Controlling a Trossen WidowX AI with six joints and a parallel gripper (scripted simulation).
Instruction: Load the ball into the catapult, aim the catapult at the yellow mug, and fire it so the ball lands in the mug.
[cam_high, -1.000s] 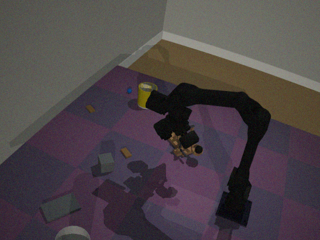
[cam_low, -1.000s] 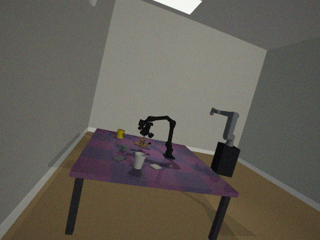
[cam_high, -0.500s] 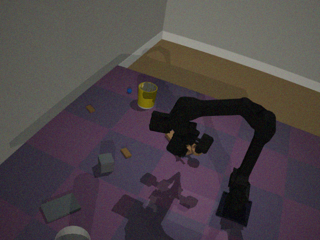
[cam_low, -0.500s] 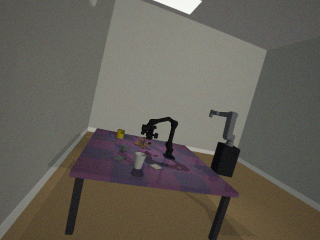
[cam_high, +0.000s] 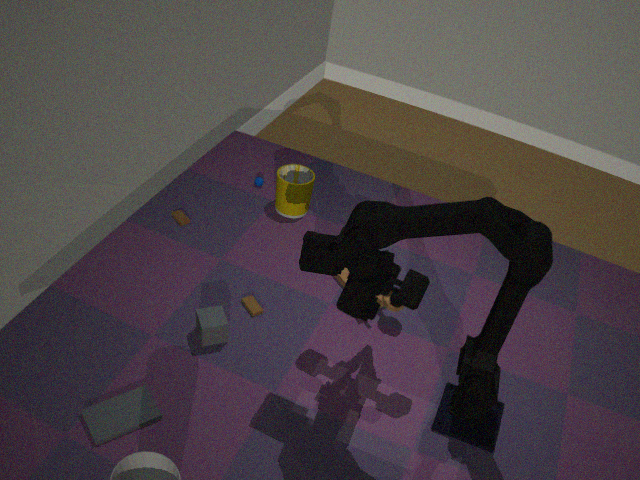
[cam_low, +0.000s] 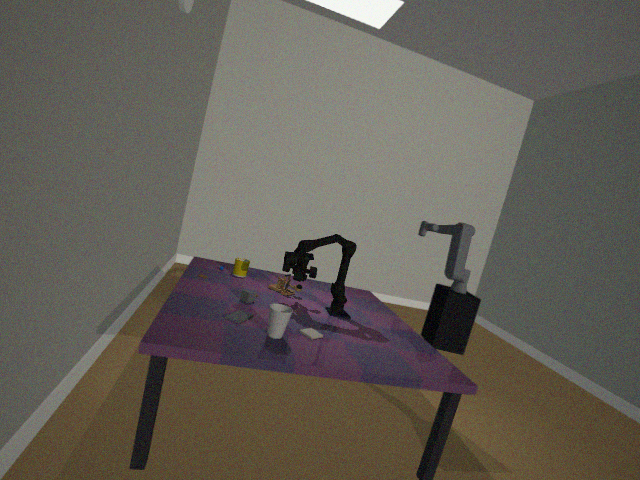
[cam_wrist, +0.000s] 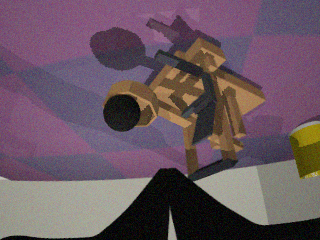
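A wooden catapult (cam_high: 383, 301) (cam_low: 283, 284) (cam_wrist: 245, 95) stands on the table under my gripper. A black ball (cam_low: 299, 286) (cam_wrist: 122, 113) sits in the cup at the end of its arm. My gripper (cam_high: 363, 314) (cam_low: 299, 278) (cam_wrist: 167, 176) is shut and empty, with its tips pointing down above the catapult; the wrist view does not show whether they touch it. The yellow mug (cam_high: 293, 198) (cam_low: 240, 267) (cam_wrist: 307, 150) stands upright toward the far left part of the table, and its visible inside shows no ball.
A small blue ball (cam_high: 258, 181) lies beside the mug. Two orange blocks (cam_high: 180, 217) (cam_high: 252, 305), a grey box (cam_high: 211, 325) and a flat grey slab (cam_high: 121, 415) lie left. A white cup (cam_low: 279, 321) and pale flat block (cam_low: 311, 333) are nearer the front. Another arm (cam_low: 457, 253) stands off the table.
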